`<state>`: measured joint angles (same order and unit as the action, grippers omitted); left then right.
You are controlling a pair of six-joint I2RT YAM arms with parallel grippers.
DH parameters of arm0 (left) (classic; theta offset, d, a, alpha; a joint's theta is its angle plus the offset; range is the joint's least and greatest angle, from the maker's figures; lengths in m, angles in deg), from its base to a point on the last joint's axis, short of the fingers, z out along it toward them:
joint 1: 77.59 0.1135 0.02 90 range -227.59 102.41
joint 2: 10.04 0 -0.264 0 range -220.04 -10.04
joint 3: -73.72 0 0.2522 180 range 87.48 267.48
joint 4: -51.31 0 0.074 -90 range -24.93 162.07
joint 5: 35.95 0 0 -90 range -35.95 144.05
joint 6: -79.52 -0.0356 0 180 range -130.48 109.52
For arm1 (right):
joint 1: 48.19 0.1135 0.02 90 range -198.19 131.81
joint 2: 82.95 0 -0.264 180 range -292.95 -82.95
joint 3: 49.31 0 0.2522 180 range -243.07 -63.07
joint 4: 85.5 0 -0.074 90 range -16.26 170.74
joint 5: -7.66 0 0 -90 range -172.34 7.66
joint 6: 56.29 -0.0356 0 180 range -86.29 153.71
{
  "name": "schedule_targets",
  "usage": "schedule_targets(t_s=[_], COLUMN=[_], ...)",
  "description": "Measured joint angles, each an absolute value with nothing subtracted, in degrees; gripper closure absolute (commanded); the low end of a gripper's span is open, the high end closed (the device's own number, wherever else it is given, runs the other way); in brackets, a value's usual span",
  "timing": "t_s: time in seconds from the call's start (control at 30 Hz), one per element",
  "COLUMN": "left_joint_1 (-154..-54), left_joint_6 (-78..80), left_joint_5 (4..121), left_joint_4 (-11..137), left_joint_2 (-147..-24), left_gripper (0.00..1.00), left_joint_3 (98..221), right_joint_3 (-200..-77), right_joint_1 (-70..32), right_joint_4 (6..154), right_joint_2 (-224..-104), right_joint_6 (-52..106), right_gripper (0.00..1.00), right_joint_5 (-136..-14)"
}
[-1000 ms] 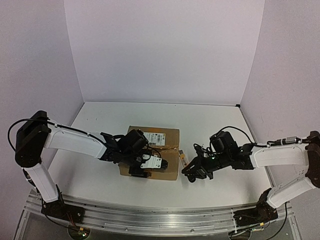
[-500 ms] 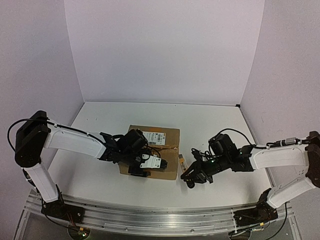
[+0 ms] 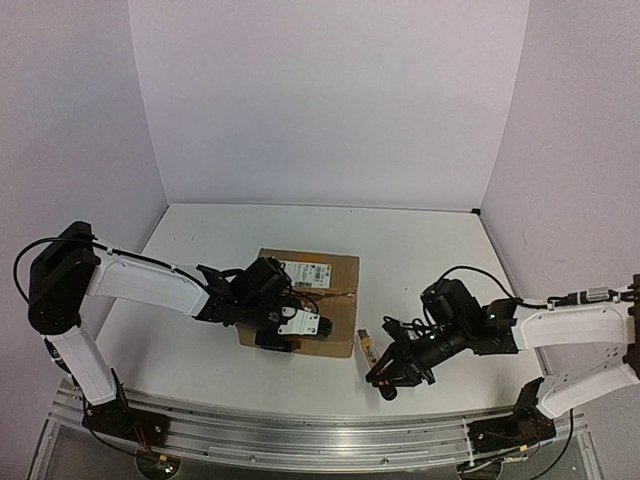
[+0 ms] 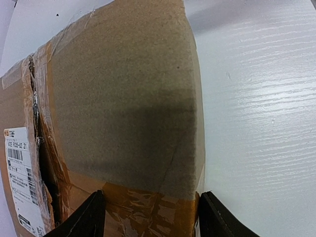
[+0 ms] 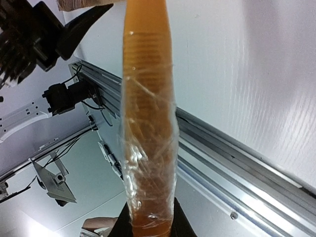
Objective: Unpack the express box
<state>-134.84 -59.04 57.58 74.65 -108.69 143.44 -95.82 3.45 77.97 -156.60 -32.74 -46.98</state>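
The express box is a flat brown cardboard parcel with a white label, lying mid-table. My left gripper clamps its near left end. In the left wrist view the box fills most of the frame and the gripper has a finger against each side of the taped end. My right gripper hangs to the right of the box near the table's front, shut on an orange box cutter. In the right wrist view the plastic-wrapped cutter rises from the gripper towards the box.
An aluminium rail runs along the near table edge, close below the right gripper, and shows as the rail in the right wrist view. Lilac walls close off the back and sides. The left arm's black wrist shows at the upper left there.
My right gripper has drawn back towards the near edge of the table, carrying the box cutter with it. The left gripper has stayed on the box.
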Motion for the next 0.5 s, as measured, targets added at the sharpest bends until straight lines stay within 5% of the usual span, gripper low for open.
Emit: schedule_targets(t_s=[0.23,0.5], left_joint_1=[-132.88,-131.03], left_joint_6=[-62.51,-65.82], left_joint_5=[61.75,65.35], left_joint_4=[74.92,77.19], left_joint_2=[-105.84,-102.44], left_gripper=[0.39,0.39], left_joint_3=[140.35,137.65], right_joint_3=[-94.63,-100.42], right_joint_1=[-2.73,-6.56], right_joint_4=[73.78,74.29], right_joint_2=[-149.88,-160.54], right_joint_6=[-32.26,-26.07], right_gripper=[1.0,1.0], right_joint_5=[-47.98,-46.36])
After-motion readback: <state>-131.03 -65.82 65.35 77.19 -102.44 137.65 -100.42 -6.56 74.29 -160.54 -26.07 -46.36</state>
